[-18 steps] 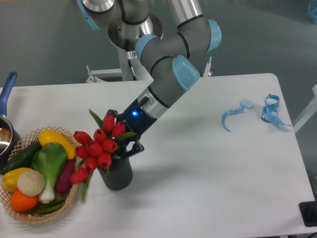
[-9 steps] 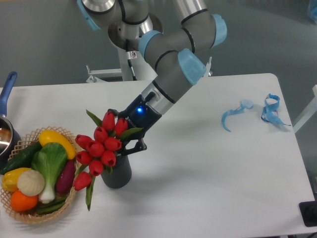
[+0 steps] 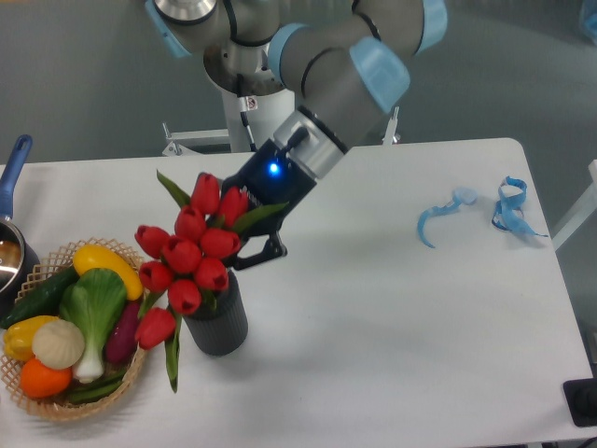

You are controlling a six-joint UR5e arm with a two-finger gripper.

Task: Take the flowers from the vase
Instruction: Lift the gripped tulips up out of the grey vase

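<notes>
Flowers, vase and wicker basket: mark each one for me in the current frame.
flowers (image 3: 201, 254), fixed camera, on a red bud mid-bunch.
vase (image 3: 221, 327), fixed camera, on its dark ribbed side.
wicker basket (image 3: 56, 408), fixed camera, on its front woven rim.

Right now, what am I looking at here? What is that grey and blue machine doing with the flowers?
One fixed camera looks down at a white table. The jointed grey and blue machine is a robot arm. Its gripper, a two-fingered clamp, reaches into a bunch of red tulips, the flowers, apparently gripping their stems, though the blooms hide the fingers. Below stands a dark grey vase. At left are a wicker basket of vegetables and a pot with a blue handle; at right lie blue ribbon scraps.
</notes>
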